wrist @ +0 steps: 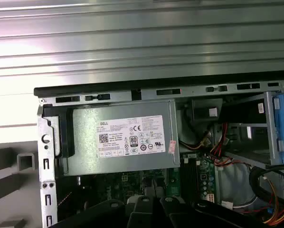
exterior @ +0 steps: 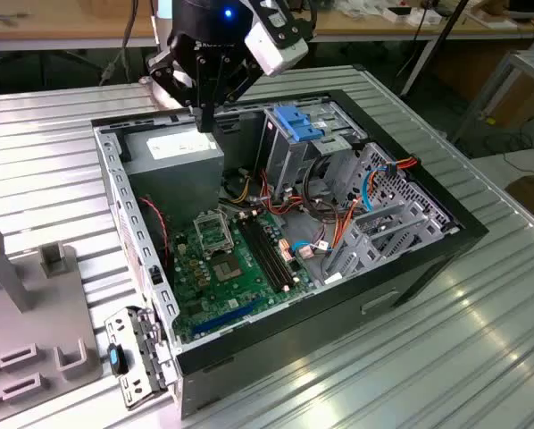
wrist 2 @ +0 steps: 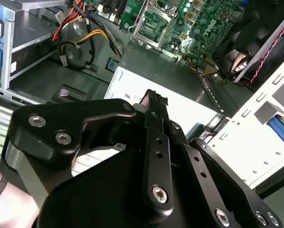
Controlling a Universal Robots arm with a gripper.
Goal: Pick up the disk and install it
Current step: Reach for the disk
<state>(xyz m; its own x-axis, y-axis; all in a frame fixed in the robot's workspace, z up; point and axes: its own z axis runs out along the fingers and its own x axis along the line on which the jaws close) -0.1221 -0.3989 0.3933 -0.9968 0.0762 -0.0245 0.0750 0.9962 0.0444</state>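
The gripper hangs over the power supply in the far corner of the open computer case, on the exterior view's left, its fingers pressed together with nothing between them. What looks like the disk, a blue edge in the second wrist view, sits just outside the case's rear wall, on the side of the grey fixture

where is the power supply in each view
Exterior view: power supply, far corner of the case, on the exterior view's left.
Second wrist view: power supply bordering the motherboard.
First wrist view: power supply against the case wall.
Shared landmark: motherboard.
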